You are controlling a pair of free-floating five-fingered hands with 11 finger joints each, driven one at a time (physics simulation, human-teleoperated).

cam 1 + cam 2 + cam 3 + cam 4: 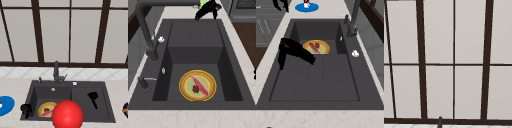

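Observation:
My right hand (93,96) hovers over the sink's flat drainboard, fingers stretched out and holding nothing. In the right side view the right hand (293,51) hangs near the front rim, its fingers pointing across the drainboard. In the left side view the right hand (206,10) shows at the far end. My left hand (25,109) floats by the front left corner of the sink (110,110), fingers hanging loose and empty. The left hand (280,3) is over the counter's front edge. A yellow plate (46,108) with a red strip of food lies in the basin.
A big red ball (67,115) covers the sink's front rim in the front view. A blue plate (5,105) sits on the left counter, a dark round object (125,109) on the right counter. The dark faucet (56,71) rises behind the basin, below a window.

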